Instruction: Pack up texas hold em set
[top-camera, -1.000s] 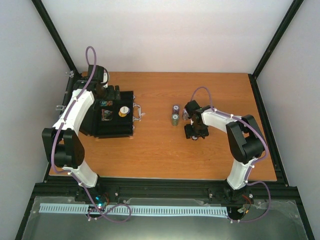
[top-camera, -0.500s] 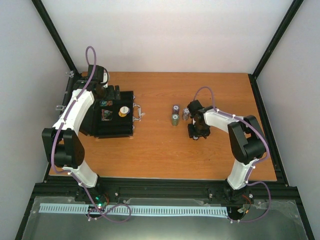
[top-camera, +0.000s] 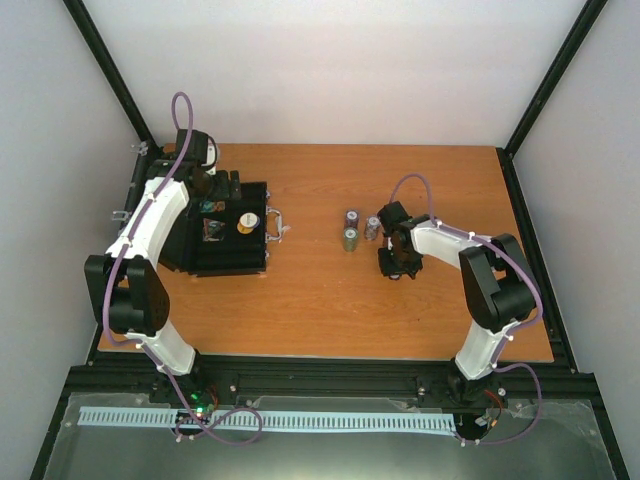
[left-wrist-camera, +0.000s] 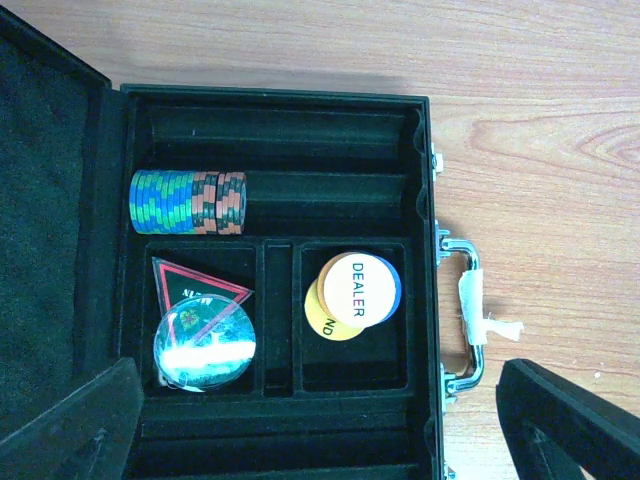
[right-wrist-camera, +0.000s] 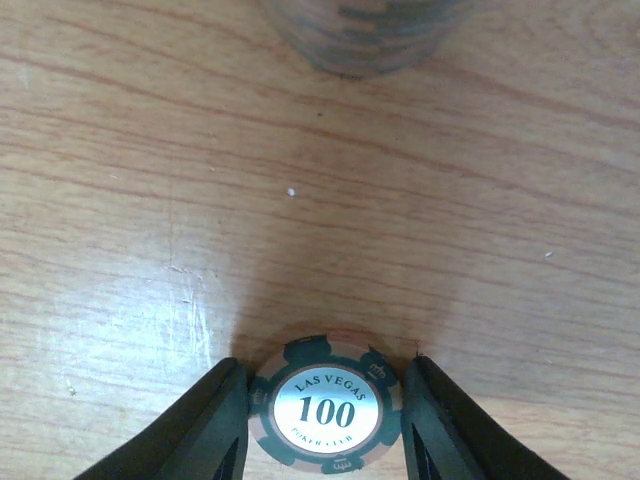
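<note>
Right wrist: right gripper (right-wrist-camera: 325, 395) jaws clasp the green-rimmed round poker-chip stack (right-wrist-camera: 325, 412); squeeze evenly, then lift straight up.

Clear middle, crowded right
Bare desk (top-camera: 310, 290) lies open between the case handle (top-camera: 277, 225) and the three chip stacks (top-camera: 350, 240) (top-camera: 378, 232); those stacks stand just ahead of the right end effector, between it and the case (top-camera: 225, 262).

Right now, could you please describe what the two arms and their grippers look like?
The left arm and right arm have white link shells and black joint housings, and a purple cable loops along each. The left gripper and right gripper end in matte black, wedge-shaped jaws.
</note>
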